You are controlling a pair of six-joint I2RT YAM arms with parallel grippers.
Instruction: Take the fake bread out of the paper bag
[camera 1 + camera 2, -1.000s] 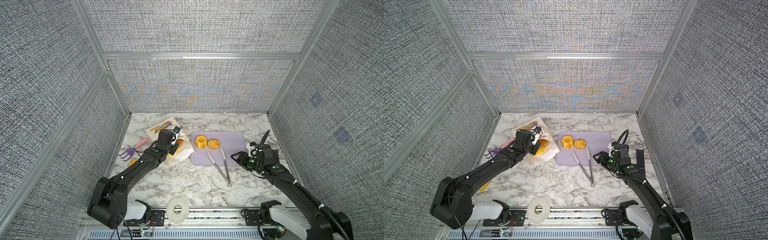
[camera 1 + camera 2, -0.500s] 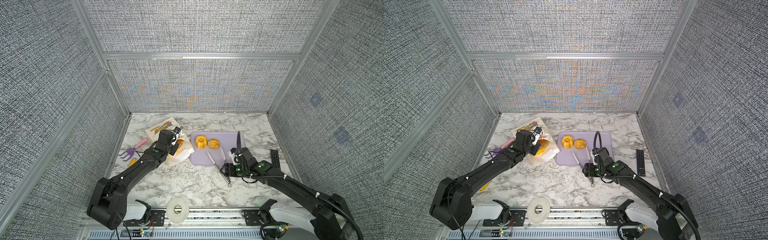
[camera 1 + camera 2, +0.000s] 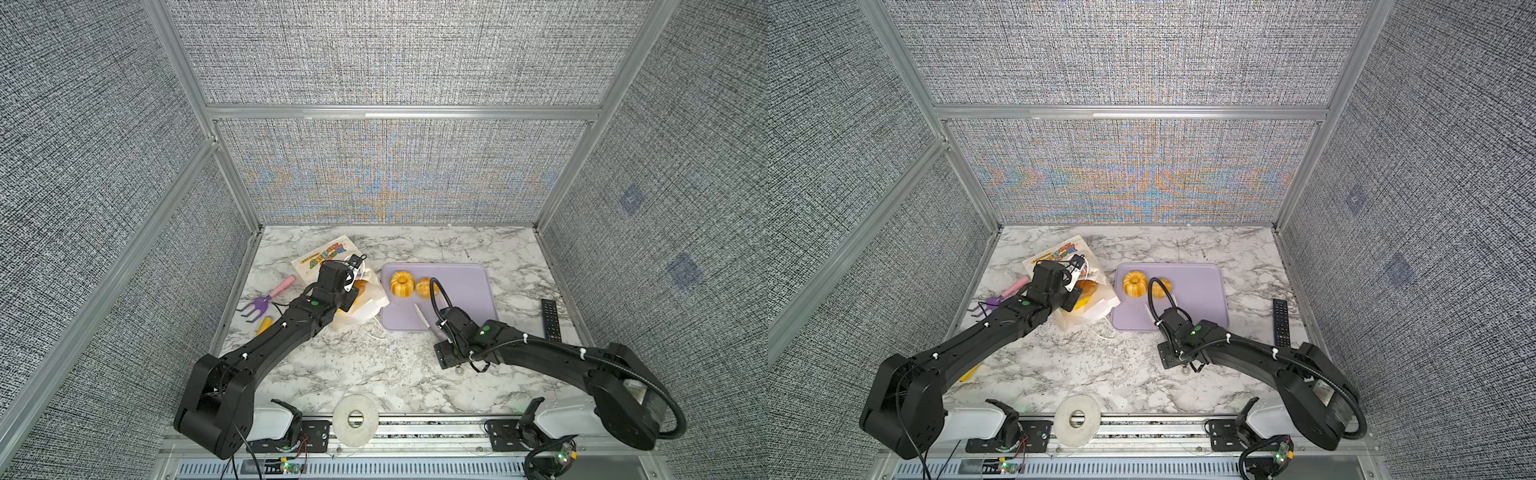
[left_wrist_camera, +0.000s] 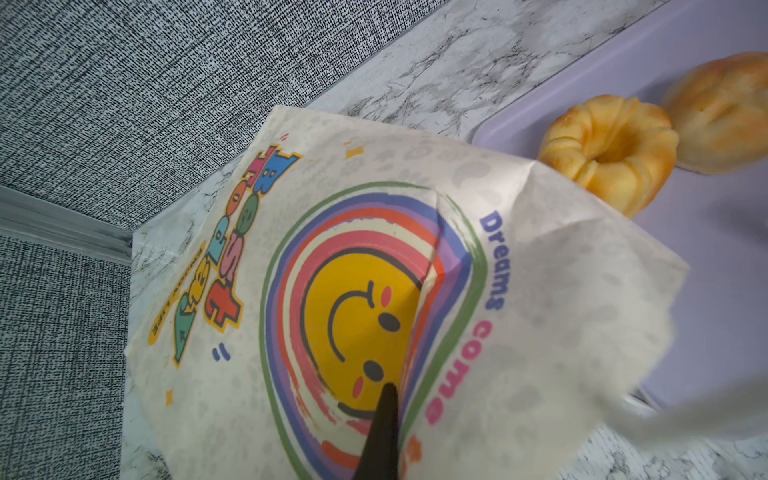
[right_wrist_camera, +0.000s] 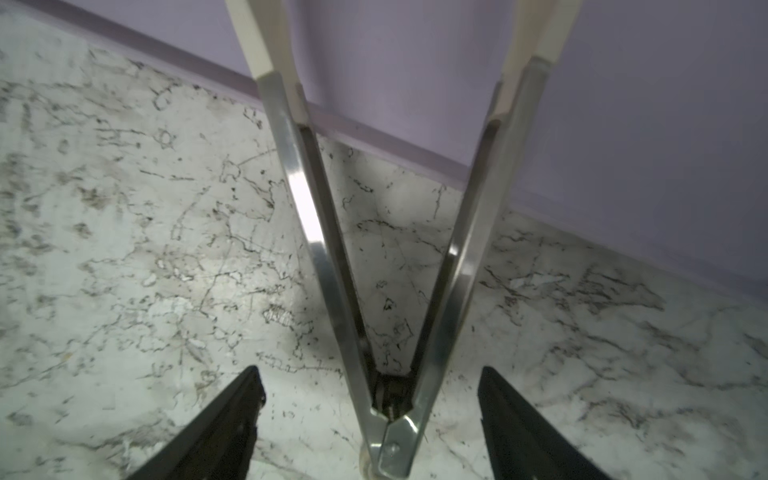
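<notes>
The paper bag lies on its side left of the purple tray. My left gripper is shut on the bag's upper edge and holds the mouth up. In the left wrist view only one black finger shows against the bag's smiley print. Golden fake bread shows inside the mouth. A fluted ring bun and a round bun sit on the tray. My right gripper is open, straddling the hinge end of metal tongs.
The tongs lie from the marble onto the tray's front edge. A purple toy fork and a yellow toy shovel lie by the left wall. A black remote lies right of the tray, and a tape roll sits on the front rail.
My right arm swung left from beside the tray to over the tongs' hinge end, and its jaws opened wider. The left gripper and the bag have not moved.
</notes>
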